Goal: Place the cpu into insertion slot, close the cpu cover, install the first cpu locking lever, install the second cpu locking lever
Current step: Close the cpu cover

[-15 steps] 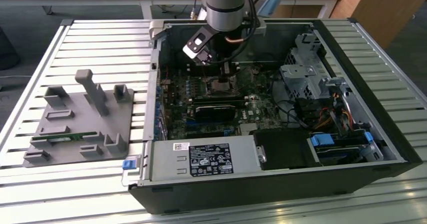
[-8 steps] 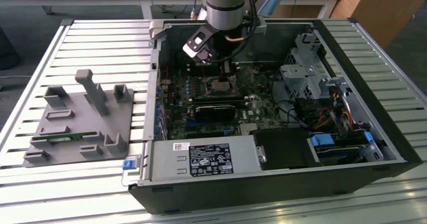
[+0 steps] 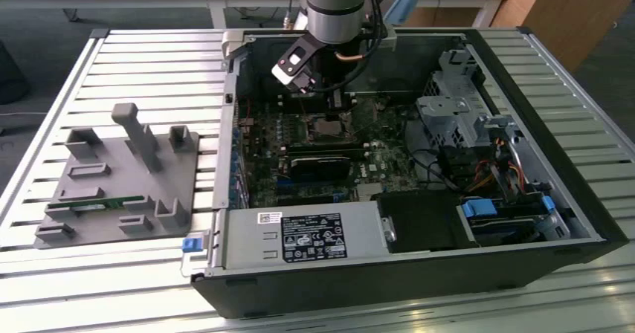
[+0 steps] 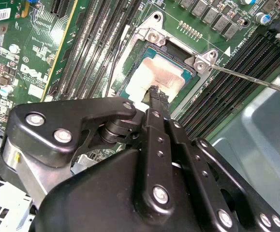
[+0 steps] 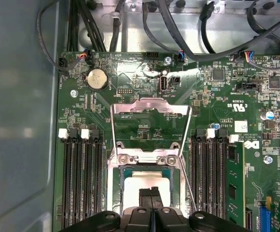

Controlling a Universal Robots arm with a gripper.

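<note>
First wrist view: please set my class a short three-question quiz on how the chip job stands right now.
1. True or false: the chip lies in the socket.
2. The metal cover is: A folded open, B shut over the chip, C missing.
3. Fill in: the hand is just over the chip with its fingers ____.
Key: 1 true; 2 A; 3 together.

Dull silver-topped cpu (image 4: 166, 72) seated flat in the insertion slot (image 4: 128, 63), a silver-rimmed square socket on green board. Thin silver cpu cover (image 5: 149, 107), a frame with cut-out middle, swung open off the socket.
</note>
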